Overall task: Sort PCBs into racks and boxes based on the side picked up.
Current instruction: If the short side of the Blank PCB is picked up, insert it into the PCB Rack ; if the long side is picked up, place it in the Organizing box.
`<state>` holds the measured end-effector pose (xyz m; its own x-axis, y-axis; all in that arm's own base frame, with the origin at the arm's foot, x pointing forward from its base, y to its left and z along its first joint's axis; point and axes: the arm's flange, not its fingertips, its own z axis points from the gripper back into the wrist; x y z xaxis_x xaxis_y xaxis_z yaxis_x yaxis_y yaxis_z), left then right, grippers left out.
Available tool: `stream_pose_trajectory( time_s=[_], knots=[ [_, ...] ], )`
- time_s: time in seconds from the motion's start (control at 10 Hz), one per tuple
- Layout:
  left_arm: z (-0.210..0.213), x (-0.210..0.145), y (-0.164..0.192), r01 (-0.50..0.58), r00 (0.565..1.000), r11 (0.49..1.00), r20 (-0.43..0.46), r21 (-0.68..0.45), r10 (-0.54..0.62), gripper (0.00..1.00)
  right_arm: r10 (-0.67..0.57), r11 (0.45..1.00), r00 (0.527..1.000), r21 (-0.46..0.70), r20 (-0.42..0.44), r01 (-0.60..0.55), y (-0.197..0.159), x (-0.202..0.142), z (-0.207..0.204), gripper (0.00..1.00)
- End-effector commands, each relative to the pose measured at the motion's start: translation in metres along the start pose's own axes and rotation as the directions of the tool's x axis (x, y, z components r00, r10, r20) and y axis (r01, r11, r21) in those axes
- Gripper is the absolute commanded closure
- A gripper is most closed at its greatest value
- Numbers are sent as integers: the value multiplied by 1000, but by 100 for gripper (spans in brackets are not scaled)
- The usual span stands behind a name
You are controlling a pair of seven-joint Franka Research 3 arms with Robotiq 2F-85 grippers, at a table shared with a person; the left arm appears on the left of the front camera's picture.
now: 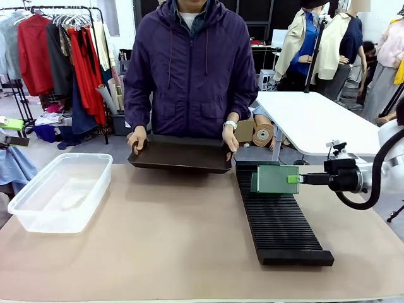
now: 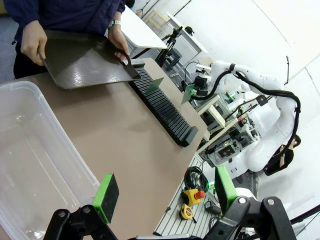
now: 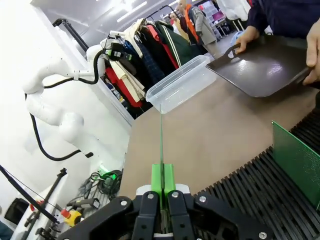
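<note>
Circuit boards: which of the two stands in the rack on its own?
The darker board, upright in a slot near the far end of the rack, with no tool on it. The paler board is clamped in the right tool.

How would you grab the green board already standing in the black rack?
Pinch the PCB by its top edge, coming straight down from above: it stands upright in the rack, bottom edge sunk between ribs, both faces free.

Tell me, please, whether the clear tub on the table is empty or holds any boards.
Empty: the clear tub shows only its bare see-through bottom, with nothing lying inside.
</note>
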<state>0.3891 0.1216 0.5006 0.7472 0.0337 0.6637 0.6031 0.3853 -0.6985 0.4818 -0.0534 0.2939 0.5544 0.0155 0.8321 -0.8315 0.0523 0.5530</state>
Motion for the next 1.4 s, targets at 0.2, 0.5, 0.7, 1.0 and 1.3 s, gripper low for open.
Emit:
stream_pose_trajectory(
  time_s=[0.2,0.5,0.7,1.0,1.3],
  knots=[
    [0,1,-2,-5,1000,1000,3,-4,5,0,153,988,988,-21,-23,-153,9,-25,-10,100],
    [0,1,-2,-5,1000,1000,3,-4,5,0,152,987,987,-35,-44,-154,7,-32,-9,100],
    [0,1,-2,-5,1000,1000,3,-4,5,0,148,989,989,-19,-11,-148,0,-29,-7,100],
    [0,1,-2,-5,1000,1000,3,-4,5,0,148,989,989,-19,-11,-148,0,-29,-7,100],
    [0,1,-2,-5,1000,1000,3,-4,5,0,141,990,990,-25,-13,-142,-1,-32,-7,100]
  ],
)
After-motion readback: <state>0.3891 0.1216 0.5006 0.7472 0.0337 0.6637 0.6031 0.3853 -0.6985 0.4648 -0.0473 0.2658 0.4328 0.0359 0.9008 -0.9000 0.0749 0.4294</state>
